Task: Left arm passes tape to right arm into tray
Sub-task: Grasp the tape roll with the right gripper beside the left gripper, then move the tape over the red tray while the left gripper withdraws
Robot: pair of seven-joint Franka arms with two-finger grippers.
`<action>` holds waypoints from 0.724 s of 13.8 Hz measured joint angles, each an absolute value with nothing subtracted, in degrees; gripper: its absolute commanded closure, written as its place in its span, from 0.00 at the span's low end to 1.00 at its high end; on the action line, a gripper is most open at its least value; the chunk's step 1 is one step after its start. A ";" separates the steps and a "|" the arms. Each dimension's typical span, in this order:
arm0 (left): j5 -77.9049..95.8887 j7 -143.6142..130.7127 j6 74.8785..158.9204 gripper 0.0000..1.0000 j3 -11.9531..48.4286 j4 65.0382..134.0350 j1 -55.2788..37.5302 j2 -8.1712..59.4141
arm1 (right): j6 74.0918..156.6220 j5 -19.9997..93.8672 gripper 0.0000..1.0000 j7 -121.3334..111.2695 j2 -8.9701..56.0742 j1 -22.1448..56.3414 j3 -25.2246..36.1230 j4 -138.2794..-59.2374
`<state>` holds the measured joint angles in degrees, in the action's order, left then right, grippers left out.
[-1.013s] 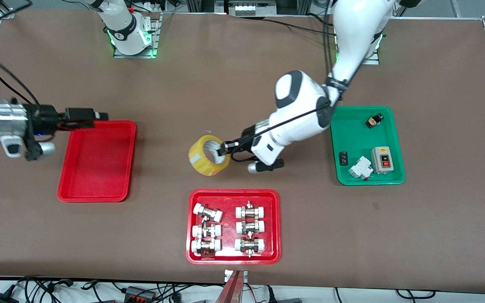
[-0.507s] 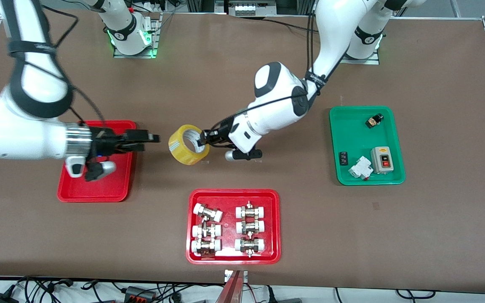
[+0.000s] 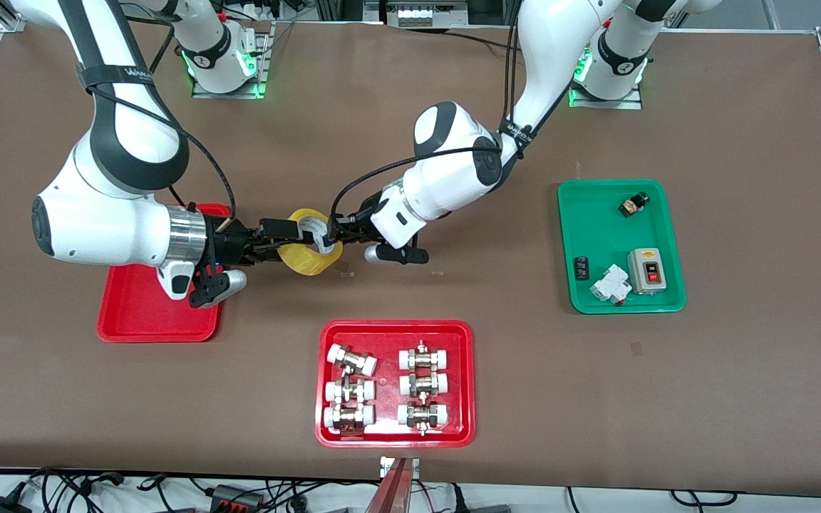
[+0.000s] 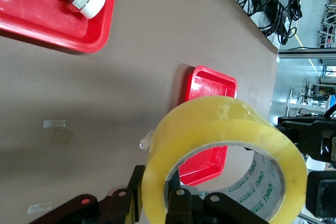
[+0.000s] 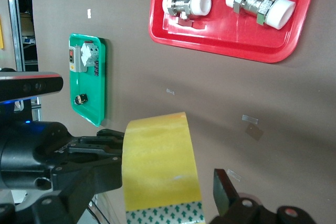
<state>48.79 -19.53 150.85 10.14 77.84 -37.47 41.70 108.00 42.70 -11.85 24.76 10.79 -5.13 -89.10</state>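
The yellow tape (image 3: 307, 262) hangs in the air over the bare table, between the plain red tray (image 3: 140, 320) and the middle of the table. My left gripper (image 3: 332, 234) is shut on its wall, one finger in the hole and one outside, as the left wrist view shows for the gripper (image 4: 156, 182) and the tape (image 4: 220, 124). My right gripper (image 3: 295, 241) is open around the roll from the tray's side. In the right wrist view one finger (image 5: 223, 184) stands clear of the tape (image 5: 160, 161). The red tray also shows in the left wrist view (image 4: 210, 85).
A red tray of white-capped fittings (image 3: 325, 434) lies nearer the front camera than the tape. A green tray (image 3: 596, 235) with switches and small parts lies toward the left arm's end. Bits of tape are stuck to the table.
The left arm carried the tape toward the right arm's end. The right arm swung in from over the red tray, and its open gripper now stands around the roll.
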 measured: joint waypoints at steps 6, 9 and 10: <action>48.79 -19.18 150.84 0.94 9.90 77.47 -37.47 41.78 | 109.64 42.78 1.00 -12.12 25.37 11.11 -5.14 -88.91; 48.79 -19.17 150.85 0.01 9.74 76.98 -37.42 41.80 | 109.84 42.77 1.00 -12.17 25.36 11.20 -5.07 -88.30; 48.78 -19.02 151.07 0.00 9.62 76.75 -37.42 41.81 | 109.85 42.73 1.00 -12.16 25.37 11.22 -5.06 -88.29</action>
